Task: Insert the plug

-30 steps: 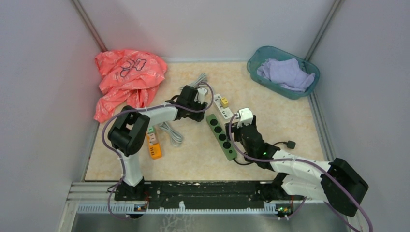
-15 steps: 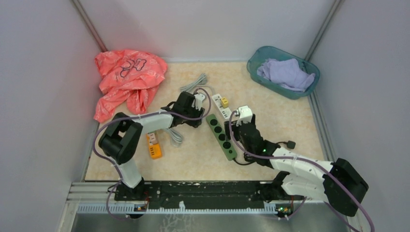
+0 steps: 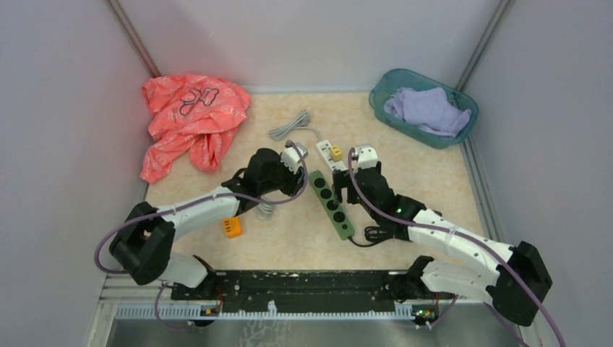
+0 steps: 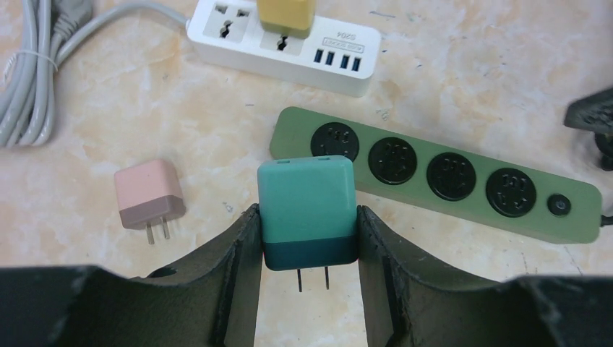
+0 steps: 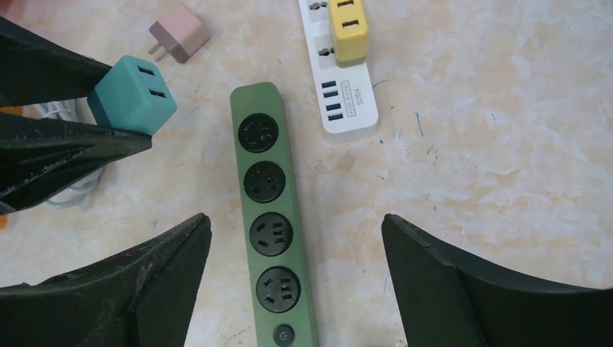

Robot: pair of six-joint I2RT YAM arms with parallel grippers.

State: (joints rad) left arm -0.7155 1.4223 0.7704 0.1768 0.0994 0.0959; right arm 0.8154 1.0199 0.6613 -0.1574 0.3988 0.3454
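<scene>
1. Between the dark fingers of the left gripper (image 4: 307, 220), a teal plug (image 4: 307, 191) is clamped by its two flat sides.
2. The plug's two metal prongs are pointed back toward the left wrist camera, while its face with two slots is turned toward the right arm, as is seen in the right wrist view.
3. The plug is held just beside the end of the green power strip (image 4: 434, 173) that lies farthest from the strip's round switch; it is not seated in any socket.
4. Four round sockets are set in a row along the green strip, which is laid flat on the beige table (image 3: 405, 173).
5. The right gripper (image 5: 295, 220) is held over the green strip with its jaws spread wide, and nothing is grasped by them.
6. A white power strip (image 4: 318, 58) is placed just beyond the green one, and a yellow plug (image 4: 287, 14) is seated in it.
7. A pink plug (image 4: 148, 194) is left lying on the table beside the teal one, apart from it.
8. A bundled grey cable (image 4: 29, 72) is seen at the left edge of the left wrist view.
9. At the back corners, a pink bag (image 3: 191, 116) and a teal basket (image 3: 381, 92) with a lavender cloth (image 3: 426, 108) are placed.
</scene>
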